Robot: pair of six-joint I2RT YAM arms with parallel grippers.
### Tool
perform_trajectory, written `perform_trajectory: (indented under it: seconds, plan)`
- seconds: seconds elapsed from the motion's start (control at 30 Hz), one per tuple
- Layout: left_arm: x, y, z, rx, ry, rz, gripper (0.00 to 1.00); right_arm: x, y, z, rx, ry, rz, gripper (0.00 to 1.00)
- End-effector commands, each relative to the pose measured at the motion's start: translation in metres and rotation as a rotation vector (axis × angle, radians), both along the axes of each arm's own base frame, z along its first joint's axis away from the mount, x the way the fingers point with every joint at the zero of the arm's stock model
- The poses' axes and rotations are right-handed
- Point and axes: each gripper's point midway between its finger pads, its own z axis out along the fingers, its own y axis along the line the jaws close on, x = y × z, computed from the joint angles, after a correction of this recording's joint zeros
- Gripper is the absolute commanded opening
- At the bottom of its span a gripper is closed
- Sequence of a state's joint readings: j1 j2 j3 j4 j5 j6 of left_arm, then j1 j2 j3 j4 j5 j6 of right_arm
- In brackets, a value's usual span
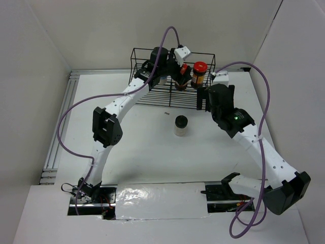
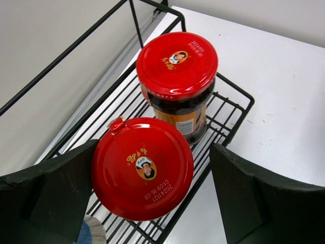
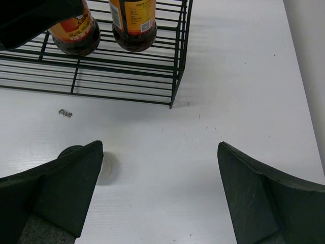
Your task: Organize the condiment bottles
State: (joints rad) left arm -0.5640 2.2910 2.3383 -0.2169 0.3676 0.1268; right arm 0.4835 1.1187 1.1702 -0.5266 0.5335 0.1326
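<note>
Left wrist: near jar [image 2: 142, 168] and far jar [image 2: 176, 63] stand in rack [image 2: 122, 104].
Left gripper [image 2: 152, 175] spread wide astride near jar; right gripper [image 3: 160, 168] spread, empty.

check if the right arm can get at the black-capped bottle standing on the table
Probably yes. The black-capped bottle stands alone on the bare table, outside the rack. The right claw hangs open close beside it, with nothing between them.
</note>
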Motion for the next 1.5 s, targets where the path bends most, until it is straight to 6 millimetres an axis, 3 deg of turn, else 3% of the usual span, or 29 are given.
perform_trajectory:
  seconds: [0.0,0.17,0.27,0.47,0.57,0.63,0.73,0.87,1.07,1.17,1.37,1.47]
  plan:
    - [-0.03,-0.006,0.074,-0.082,-0.101,-0.078,0.99,0.001,-0.002,0.004,0.01,-0.021,0.001,1.0]
    - [-0.053,-0.004,0.11,-0.095,-0.156,-0.118,0.99,0.0,-0.005,0.0,0.024,-0.012,-0.008,1.0]
    - [-0.057,-0.003,0.117,-0.08,-0.196,-0.106,0.99,0.001,-0.004,-0.002,0.041,-0.005,0.005,1.0]
    - [-0.022,0.003,0.078,0.03,-0.279,-0.013,0.99,-0.006,-0.004,0.012,0.064,-0.025,0.023,1.0]
    - [-0.015,0.007,0.035,0.081,-0.183,-0.001,0.99,-0.014,-0.011,0.025,0.066,-0.051,0.011,1.0]
    - [-0.01,0.008,0.024,0.095,-0.165,0.025,0.99,-0.018,-0.015,0.026,0.066,-0.061,0.001,1.0]
    - [-0.004,0.011,0.041,0.063,-0.199,0.063,0.99,-0.022,-0.016,0.028,0.071,-0.076,0.007,1.0]
    - [-0.007,0.007,0.078,0.016,-0.279,0.033,0.99,-0.021,-0.013,0.027,0.079,-0.075,0.017,1.0]
    - [-0.014,0.01,0.08,0.016,-0.269,0.025,0.99,-0.017,-0.01,0.025,0.071,-0.054,0.025,1.0]
    - [-0.023,0.01,0.094,-0.005,-0.272,0.006,0.99,-0.017,-0.008,0.025,0.073,-0.058,0.034,1.0]
    - [-0.056,0.017,0.165,-0.072,-0.354,-0.016,0.99,-0.016,-0.008,0.028,0.078,-0.06,0.035,1.0]
    - [-0.099,0.018,0.17,-0.046,-0.3,-0.136,0.99,-0.019,-0.011,0.027,0.079,-0.061,0.019,1.0]
